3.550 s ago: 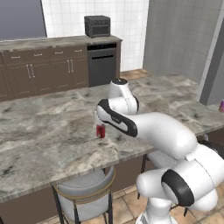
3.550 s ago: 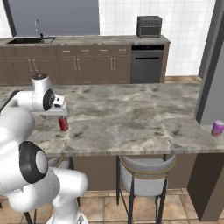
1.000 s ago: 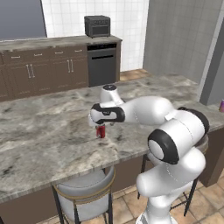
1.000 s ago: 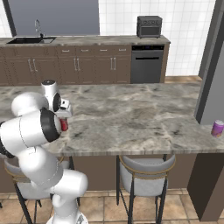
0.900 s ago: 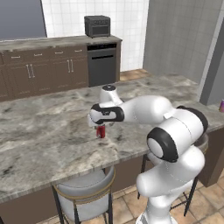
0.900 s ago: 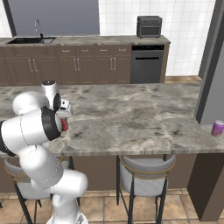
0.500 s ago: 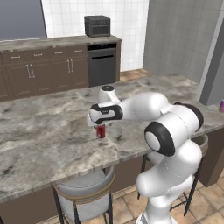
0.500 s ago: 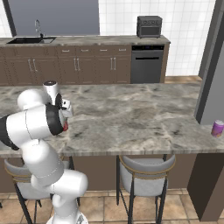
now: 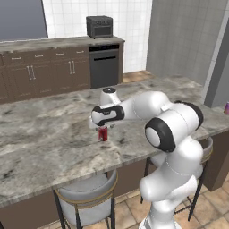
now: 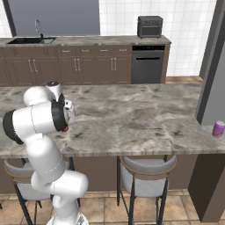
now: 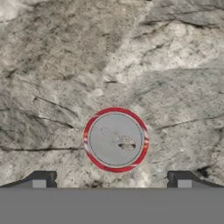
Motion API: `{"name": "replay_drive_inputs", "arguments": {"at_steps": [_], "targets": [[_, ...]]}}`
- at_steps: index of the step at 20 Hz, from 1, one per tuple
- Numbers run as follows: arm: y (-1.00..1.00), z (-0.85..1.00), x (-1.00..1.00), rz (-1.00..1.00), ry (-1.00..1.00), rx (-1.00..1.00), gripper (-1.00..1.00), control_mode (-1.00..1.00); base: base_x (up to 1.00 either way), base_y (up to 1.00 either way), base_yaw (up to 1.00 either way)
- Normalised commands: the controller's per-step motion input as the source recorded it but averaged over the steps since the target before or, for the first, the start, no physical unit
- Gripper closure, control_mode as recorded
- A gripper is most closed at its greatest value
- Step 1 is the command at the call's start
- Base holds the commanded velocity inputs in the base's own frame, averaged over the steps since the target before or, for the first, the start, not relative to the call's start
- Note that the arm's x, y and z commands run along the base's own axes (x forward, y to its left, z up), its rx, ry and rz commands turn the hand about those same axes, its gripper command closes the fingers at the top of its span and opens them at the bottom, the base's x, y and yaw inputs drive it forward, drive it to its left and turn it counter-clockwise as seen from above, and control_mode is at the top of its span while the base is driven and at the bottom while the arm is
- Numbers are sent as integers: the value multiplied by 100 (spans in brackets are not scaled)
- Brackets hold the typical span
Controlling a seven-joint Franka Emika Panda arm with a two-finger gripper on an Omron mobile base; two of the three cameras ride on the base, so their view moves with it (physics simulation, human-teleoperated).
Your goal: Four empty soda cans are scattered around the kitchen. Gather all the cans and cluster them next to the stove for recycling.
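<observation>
mostly grey marble island counter (image 9: 53, 134)

veined marble counter (image 11: 52, 65), metal-topped can (image 11: 116, 140)

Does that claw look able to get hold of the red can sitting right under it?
Probably yes. The gripper hangs open above the upright red can, its two fingertips standing wider than the can's top, and only bare marble counter lies around it.
</observation>
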Motion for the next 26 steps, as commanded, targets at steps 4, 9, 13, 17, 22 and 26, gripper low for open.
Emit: {"name": "replay_drive_inputs", "arguments": {"at_steps": [4, 9, 13, 17, 22, 26], "targets": [[1, -14, 15, 0, 1, 0, -100, -100, 0, 0, 0], [1, -17, 18, 0, 3, 0, -100, -100, 0, 0, 0], [4, -15, 16, 0, 2, 0, -100, -100, 0, 0, 0], [3, -16, 12, 0, 1, 0, 100, -100, 0, 0, 0], [0, -3, 4, 0, 0, 0, 100, -100, 0, 0, 0], [0, 15, -24, 0, -2, 2, 100, -100, 0, 0, 0]]}}
